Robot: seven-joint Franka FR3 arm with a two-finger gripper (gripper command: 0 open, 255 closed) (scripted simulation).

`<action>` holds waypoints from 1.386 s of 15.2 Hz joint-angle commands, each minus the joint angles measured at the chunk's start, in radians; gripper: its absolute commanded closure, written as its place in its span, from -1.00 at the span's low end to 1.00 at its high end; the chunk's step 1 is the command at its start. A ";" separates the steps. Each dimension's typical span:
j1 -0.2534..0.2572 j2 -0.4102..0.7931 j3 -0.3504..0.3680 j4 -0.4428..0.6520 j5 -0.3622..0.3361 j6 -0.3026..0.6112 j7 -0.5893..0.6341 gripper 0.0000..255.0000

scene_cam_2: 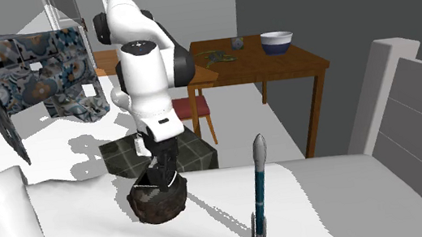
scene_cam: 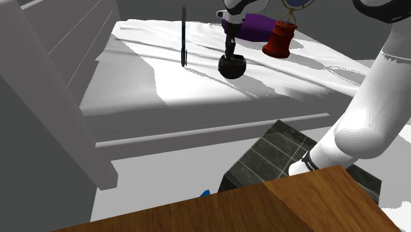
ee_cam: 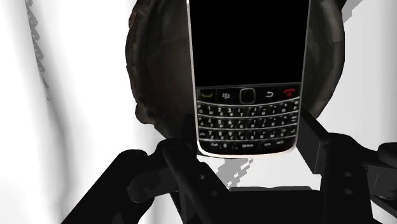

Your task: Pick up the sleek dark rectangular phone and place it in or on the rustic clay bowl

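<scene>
The phone is black with a thin silver edge and a small keyboard under its dark screen. The jaws pinch it at the keyboard end, and the two black fingers press on its long sides. It is held roughly flat, face up, just over the bowl. The bowl's round, dark brown rim shows behind the phone on both sides. Whether the phone already touches the bowl, I cannot tell.

In the second exterior view the jaws reach down to the mouth of the bowl, which is rough and dark and sits on the white bed. In the shoulder view the bowl looks almost black.

Near the bowl, a slim toy rocket stands upright on the bed; it is a thin dark shape in the shoulder view. A purple thing and a red thing lie further on the bed, behind the bowl.

The white arm bends down from above, and its dark, tiled stand is beside the bed. Beyond the bed stands a wooden worktop with a blue-and-white dish on it.
</scene>
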 commanded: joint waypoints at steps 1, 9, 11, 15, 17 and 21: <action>0.000 0.000 0.000 -0.002 0.000 0.001 0.000 1.00; 0.000 0.000 0.000 -0.002 0.000 0.001 0.000 -1.00; 0.001 -0.017 -0.001 0.044 -0.003 -0.062 0.002 -1.00; 0.001 -0.027 -0.001 0.091 -0.005 -0.119 0.003 -1.00; 0.001 -0.027 -0.001 0.091 -0.005 -0.119 0.003 -1.00; 0.001 -0.027 -0.001 0.091 -0.005 -0.119 0.003 -1.00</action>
